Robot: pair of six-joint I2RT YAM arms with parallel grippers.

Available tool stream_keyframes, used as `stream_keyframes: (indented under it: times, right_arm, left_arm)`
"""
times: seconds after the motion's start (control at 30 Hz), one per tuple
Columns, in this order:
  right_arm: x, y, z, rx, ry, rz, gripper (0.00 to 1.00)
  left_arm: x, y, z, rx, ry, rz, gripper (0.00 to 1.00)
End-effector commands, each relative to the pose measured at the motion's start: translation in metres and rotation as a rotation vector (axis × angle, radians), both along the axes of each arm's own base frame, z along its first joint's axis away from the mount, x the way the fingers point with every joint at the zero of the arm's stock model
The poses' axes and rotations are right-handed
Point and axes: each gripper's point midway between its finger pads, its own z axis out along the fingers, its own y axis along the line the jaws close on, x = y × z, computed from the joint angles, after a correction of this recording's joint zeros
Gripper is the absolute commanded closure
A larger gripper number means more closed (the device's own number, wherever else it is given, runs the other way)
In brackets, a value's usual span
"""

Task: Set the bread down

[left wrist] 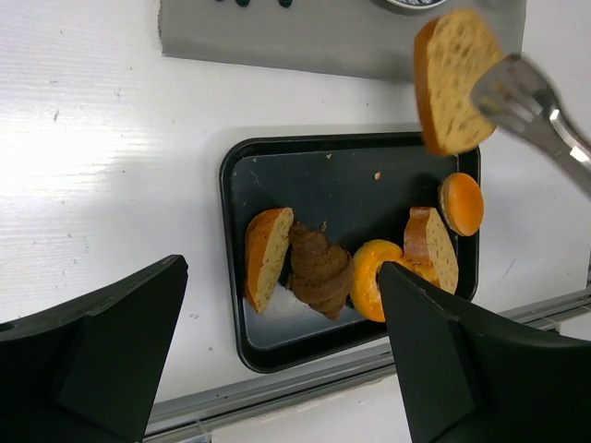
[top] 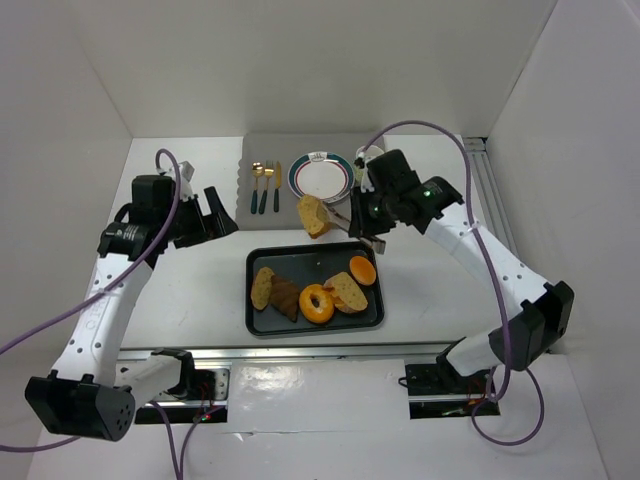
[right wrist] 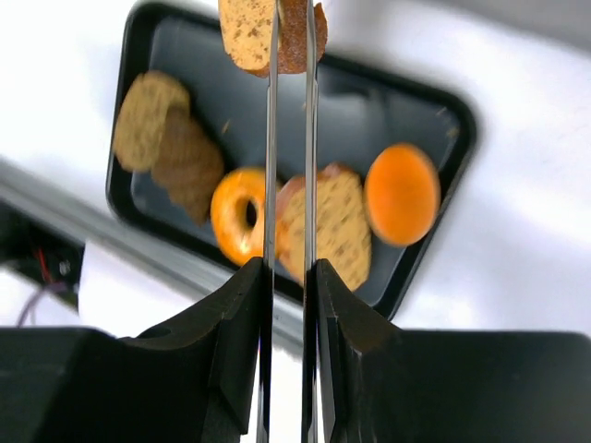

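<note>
1. White table [top: 200, 300] is viewed from above; the bread slice [top: 314, 215] is held aloft in tongs [top: 340, 216], which are squeezed by the right gripper [top: 365, 218].
2. The plate [top: 292, 178] is found at twelve o'clock from the slice, near.
3. The left gripper [top: 215, 215] is spread wide, empty and farther off.

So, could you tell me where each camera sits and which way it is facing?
Top external: high behind the robot, looking down at the table; left tool and right tool show.
Left wrist: on the left arm, looking down at the tray; its open fingers frame the bottom.
Right wrist: on the right arm, looking down along the tongs it clamps; its fingers show.
Shared: all three see the tray and held bread slice.
</note>
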Motion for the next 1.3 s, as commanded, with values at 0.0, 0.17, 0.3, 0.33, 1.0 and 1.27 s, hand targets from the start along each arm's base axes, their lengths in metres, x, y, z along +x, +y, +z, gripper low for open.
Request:
stream_keyframes:
  times: [0.0, 0.17, 0.3, 0.33, 1.0, 1.27]
  right_arm:
    - [0.056, -0.002, 0.025, 0.064, -0.14, -0.064, 0.86]
    - [0.126, -0.001, 0.025, 0.125, -0.213, -0.127, 0.86]
    - [0.178, 0.003, -0.006, 0.14, -0.185, -0.17, 0.86]
    - [0.185, 0.001, -0.01, 0.142, -0.174, -0.188, 0.86]
    - [0.2, 0.002, 0.002, 0.156, -0.234, -0.223, 0.49]
    - [0.155, 0.012, 0.028, 0.152, -0.273, -0.188, 0.49]
  left_arm:
    - [0.006, -0.002, 0.012, -0.01, -0.043, -0.011, 0.02]
    - [0.001, -0.007, -0.018, -0.014, 0.016, -0.056, 0.03]
    - [-0.004, -0.01, -0.063, 0.016, 0.156, -0.085, 0.07]
    - [-0.007, -0.013, -0.071, 0.019, 0.182, -0.095, 0.08]
    - [-0.029, -0.066, -0.141, 0.094, 0.385, -0.219, 0.18]
    - [-0.021, -0.064, -0.133, 0.121, 0.346, -0.202, 0.16]
